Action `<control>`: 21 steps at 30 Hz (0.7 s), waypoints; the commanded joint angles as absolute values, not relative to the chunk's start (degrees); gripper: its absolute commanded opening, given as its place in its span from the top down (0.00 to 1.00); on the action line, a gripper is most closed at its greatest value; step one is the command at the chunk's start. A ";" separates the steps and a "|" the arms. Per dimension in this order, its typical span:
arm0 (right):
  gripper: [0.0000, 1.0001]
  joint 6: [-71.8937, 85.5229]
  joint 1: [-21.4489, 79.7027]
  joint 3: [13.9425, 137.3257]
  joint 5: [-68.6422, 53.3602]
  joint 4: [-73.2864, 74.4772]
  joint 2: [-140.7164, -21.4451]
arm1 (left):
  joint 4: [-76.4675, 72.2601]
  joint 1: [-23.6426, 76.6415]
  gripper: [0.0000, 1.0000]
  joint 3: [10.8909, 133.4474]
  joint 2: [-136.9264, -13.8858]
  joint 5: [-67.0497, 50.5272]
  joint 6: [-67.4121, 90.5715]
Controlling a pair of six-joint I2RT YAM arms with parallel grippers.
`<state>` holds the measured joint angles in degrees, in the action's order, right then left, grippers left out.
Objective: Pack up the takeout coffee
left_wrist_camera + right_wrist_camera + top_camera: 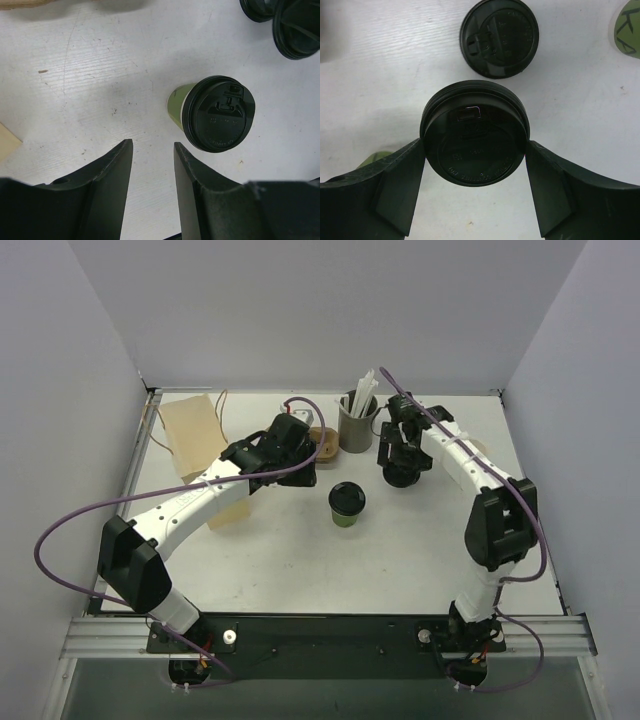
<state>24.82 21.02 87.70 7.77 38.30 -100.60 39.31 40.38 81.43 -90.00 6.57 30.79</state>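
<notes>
Three black lids (pixel 217 115), one green cup (pixel 357 425)

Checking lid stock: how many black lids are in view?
3 black lids: one on the green cup, one gripped by the right gripper, one on the table beyond it. More may be stacked beneath.

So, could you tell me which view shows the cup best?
Left wrist: the cup is close, lid and green side clear. Top shows the cup small; right wrist, at most a green sliver.
</notes>
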 commanded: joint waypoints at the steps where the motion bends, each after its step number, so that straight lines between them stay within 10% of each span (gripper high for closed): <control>1: 0.35 23.03 18.37 90.78 9.32 37.88 -107.21 | 38.58 40.08 0.52 83.58 -88.86 5.36 29.80; 21: 0.34 21.27 13.36 98.09 8.88 35.51 -120.50 | 39.55 39.11 0.51 85.96 -90.88 4.57 28.57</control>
